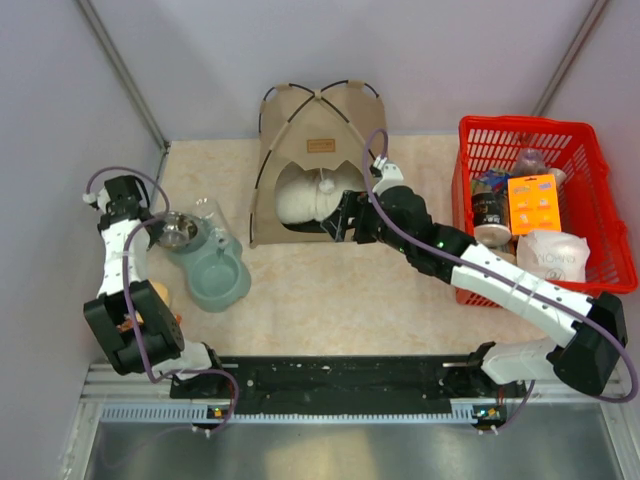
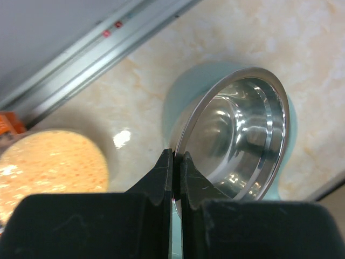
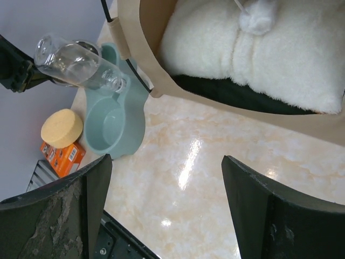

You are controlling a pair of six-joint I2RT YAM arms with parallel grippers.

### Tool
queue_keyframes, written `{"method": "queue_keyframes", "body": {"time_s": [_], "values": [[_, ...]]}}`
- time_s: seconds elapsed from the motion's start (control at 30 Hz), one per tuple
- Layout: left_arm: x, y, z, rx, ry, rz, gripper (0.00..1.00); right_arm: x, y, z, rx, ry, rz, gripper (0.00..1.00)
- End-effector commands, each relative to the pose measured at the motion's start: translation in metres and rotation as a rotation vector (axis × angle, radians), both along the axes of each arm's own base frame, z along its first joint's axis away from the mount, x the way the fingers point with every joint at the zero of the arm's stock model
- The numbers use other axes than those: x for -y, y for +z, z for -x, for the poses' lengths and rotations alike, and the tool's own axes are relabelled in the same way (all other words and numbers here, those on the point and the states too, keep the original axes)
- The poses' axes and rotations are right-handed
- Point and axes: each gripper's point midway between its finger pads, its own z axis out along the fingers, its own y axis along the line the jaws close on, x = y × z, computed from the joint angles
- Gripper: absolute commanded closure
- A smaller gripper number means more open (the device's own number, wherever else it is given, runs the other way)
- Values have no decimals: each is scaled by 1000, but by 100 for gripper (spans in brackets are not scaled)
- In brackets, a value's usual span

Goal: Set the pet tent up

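Observation:
The pet tent [image 1: 318,130] stands upright at the back middle of the table, tan with thin black poles, a brown label and a rounded doorway. A cream pillow [image 1: 303,200] fills the doorway, and a small white ball [image 3: 259,16] dangles over it. My right gripper [image 1: 340,226] hovers just in front of the doorway's right side. In the right wrist view the right gripper [image 3: 167,162] is open over bare tabletop, with the tent's front wall [image 3: 135,48] just beyond. My left gripper [image 2: 177,156] is shut on the rim of a steel bowl [image 2: 242,135].
A teal double feeder [image 1: 218,275] with a clear bottle [image 3: 75,62] lies left of the tent, under the steel bowl [image 1: 180,230]. A yellow round pad [image 3: 62,128] and an orange box [image 3: 62,156] sit by the left arm. A red basket [image 1: 590,180] of goods stands right.

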Motion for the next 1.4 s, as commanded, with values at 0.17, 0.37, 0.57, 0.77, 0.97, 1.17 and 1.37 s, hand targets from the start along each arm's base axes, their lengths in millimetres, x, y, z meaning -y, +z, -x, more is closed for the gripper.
{"method": "queue_keyframes", "body": {"time_s": [0.17, 0.37, 0.57, 0.77, 0.97, 1.17, 1.37], "values": [[8, -11, -35, 63, -24, 110, 100, 2, -3, -15, -1, -8, -4, 18], [15, -19, -44, 58, -75, 155, 99, -1, -3, -18, -6, -1, -1, 18], [20, -19, -42, 42, -117, 163, 67, -1, -4, -17, -13, 2, 3, 18], [15, -14, -31, 8, -101, 130, 39, 1, -3, -15, -21, -2, -7, 18], [7, 21, -14, 14, -89, 35, 13, 15, -1, -16, -30, -59, 25, 17], [38, 62, 24, 41, -181, 55, 1, 59, -2, -6, -61, -166, 164, 14], [86, 118, 63, 265, -262, 83, 1, 125, 29, 11, -17, -272, 259, 13]]}}
